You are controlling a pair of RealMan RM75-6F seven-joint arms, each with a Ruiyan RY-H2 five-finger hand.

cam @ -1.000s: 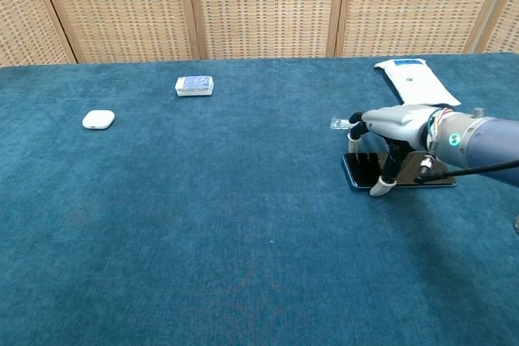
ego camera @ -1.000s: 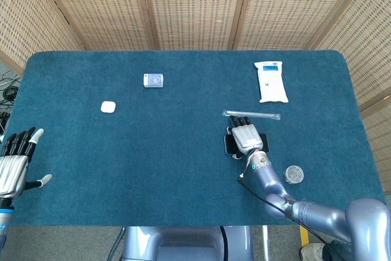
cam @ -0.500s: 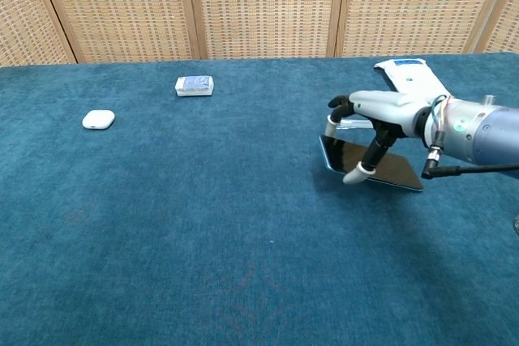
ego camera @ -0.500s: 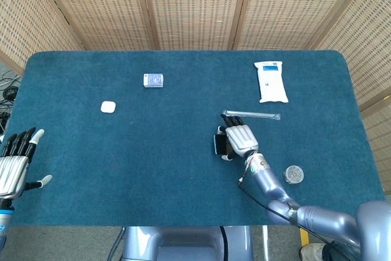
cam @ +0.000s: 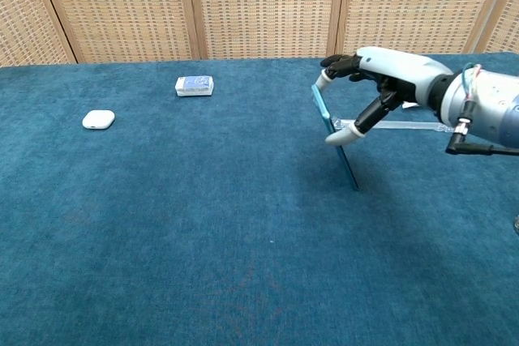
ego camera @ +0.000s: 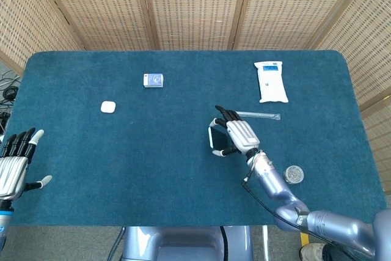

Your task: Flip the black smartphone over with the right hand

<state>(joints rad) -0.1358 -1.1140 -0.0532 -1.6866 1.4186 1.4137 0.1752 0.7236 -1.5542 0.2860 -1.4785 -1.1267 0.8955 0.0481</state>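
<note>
Right hand (cam: 381, 79) apparently pinches thin, flat black smartphone (cam: 334, 136) on edge.

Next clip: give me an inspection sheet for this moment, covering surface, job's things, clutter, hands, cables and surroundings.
Surface: table covered in dark teal cloth.
Job's things: black smartphone stands nearly on edge, lower corner on the cloth, mid-flip.
Clutter: white earbud case; small blue-and-white pack; white wipes packet; clear wrapped straw; round silvery object near the right forearm.
Hands: right hand grips the smartphone between thumb and fingers; left hand hangs open off the table's left edge, holding nothing.
Cables: thin black cable runs along the right wrist; more cables on the floor at far left.
Surroundings: woven wicker screens behind the table.
</note>
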